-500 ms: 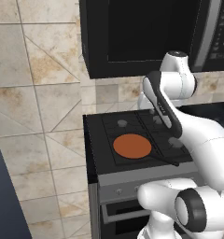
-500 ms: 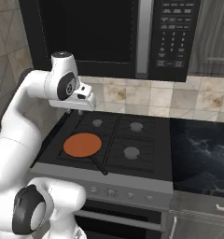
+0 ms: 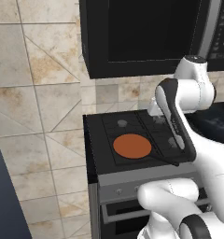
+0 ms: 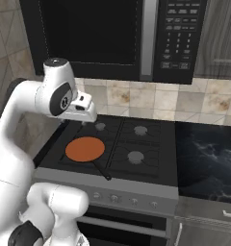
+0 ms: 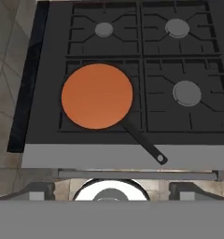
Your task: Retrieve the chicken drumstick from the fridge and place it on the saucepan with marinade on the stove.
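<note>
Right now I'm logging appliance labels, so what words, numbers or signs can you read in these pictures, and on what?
Nothing can be read.
Microwave keypad: rows of pale marks on the buttons, too small and blurred to read.
Stove knobs: no marks that can be made out.
Saucepan: no text.

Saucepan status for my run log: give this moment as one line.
saucepan with marinade: on stove, front-left burner | handle toward front-right | pan holds marinade alone | claw: state unreadable
</note>
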You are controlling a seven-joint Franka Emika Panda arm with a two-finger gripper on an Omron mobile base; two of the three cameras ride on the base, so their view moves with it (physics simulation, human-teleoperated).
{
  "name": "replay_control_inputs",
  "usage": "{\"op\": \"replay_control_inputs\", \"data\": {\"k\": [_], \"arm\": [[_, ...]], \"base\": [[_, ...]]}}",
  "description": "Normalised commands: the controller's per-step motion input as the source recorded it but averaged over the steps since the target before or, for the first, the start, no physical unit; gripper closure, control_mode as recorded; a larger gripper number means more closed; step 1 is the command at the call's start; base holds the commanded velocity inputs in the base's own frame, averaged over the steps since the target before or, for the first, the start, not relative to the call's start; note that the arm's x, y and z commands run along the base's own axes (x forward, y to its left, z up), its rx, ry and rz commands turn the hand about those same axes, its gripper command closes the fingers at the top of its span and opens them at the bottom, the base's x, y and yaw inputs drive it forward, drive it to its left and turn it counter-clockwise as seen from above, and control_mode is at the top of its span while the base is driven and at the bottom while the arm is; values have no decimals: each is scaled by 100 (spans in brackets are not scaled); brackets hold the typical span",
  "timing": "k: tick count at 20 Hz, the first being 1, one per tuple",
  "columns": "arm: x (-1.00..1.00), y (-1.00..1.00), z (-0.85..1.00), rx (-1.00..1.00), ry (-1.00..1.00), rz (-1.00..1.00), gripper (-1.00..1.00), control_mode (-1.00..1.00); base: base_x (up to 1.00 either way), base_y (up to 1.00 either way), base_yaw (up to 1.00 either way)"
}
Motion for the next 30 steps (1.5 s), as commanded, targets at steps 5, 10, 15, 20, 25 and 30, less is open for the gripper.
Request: {"op": "replay_control_inputs", "data": {"k": [5, 10, 15, 20, 25, 30], "arm": [[-100, -32, -19, 0, -29, 0, -100, -100], [-83, -8, -34, 0, -16, 0, -100, -100], [-42, 0, -31, 0, -2, 0, -100, -100], [-2, 0, -1, 0, 0, 0, -100, 100], [0, 0, 0, 0, 0, 0, -100, 100], [0, 0, 0, 0, 0, 0, -100, 100]], "base": [[0, 0, 0], [0, 0, 0], [0, 0, 0], [-11, 0, 0], [-64, 0, 6], [-55, 3, 30]]}}
